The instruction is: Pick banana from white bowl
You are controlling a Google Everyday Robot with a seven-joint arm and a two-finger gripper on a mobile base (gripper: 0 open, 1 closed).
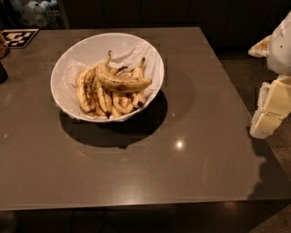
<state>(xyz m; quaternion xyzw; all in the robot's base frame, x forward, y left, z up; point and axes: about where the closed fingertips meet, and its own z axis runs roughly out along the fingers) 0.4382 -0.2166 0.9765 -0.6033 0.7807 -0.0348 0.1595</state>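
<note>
The white bowl (153,54) stands on the brown table (191,150), left of centre toward the back, lined with crumpled white paper. The banana (122,83) lies across the top of the pile in the bowl, long and curved, yellow with brown speckles, its stem pointing up and back. Shorter dark-streaked bananas (93,93) are bunched under and left of it. My gripper (272,107) is at the right edge of the view, beyond the table's right edge, far from the bowl and holding nothing.
A black-and-white marker tag (18,37) lies at the table's back left corner. A dark object (2,73) sits at the left edge. Bottles (38,11) stand behind the table. The table's front edge runs along the bottom.
</note>
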